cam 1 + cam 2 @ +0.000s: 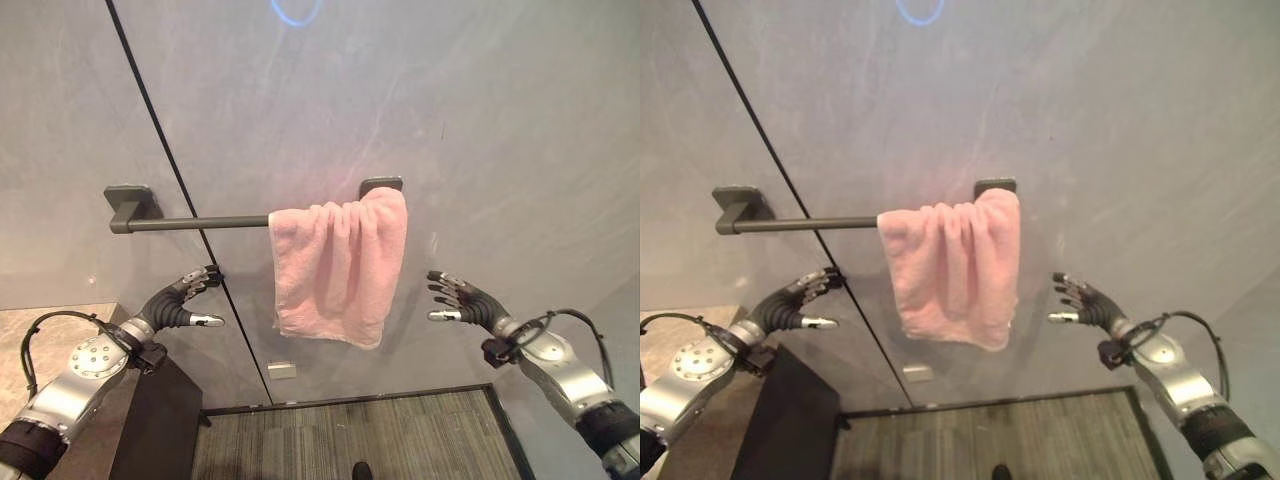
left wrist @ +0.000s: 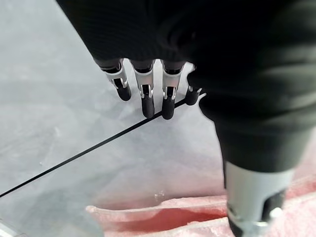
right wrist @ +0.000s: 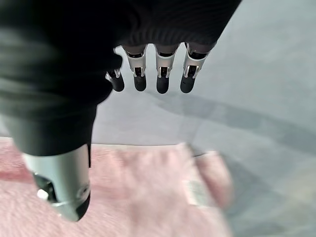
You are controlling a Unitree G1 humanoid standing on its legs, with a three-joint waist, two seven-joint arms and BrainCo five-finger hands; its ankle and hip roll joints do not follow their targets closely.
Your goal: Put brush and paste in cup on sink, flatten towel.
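A pink towel (image 1: 338,268) hangs bunched at the right end of a dark wall rail (image 1: 195,222), its folds gathered against the right bracket (image 1: 382,184). My left hand (image 1: 188,298) is raised to the towel's left, below the rail, fingers relaxed and empty, apart from the cloth. My right hand (image 1: 460,300) is raised to the towel's right at about the same height, also open and holding nothing. In the wrist views the towel (image 2: 197,217) (image 3: 143,197) shows past each hand's straight fingers (image 2: 146,96) (image 3: 160,74).
The grey wall (image 1: 480,120) has a thin dark vertical seam (image 1: 170,170) crossing behind the rail. A stone counter (image 1: 60,330) with a dark side panel (image 1: 160,420) lies at lower left. A small wall plate (image 1: 282,370) sits under the towel, above striped carpet (image 1: 350,440).
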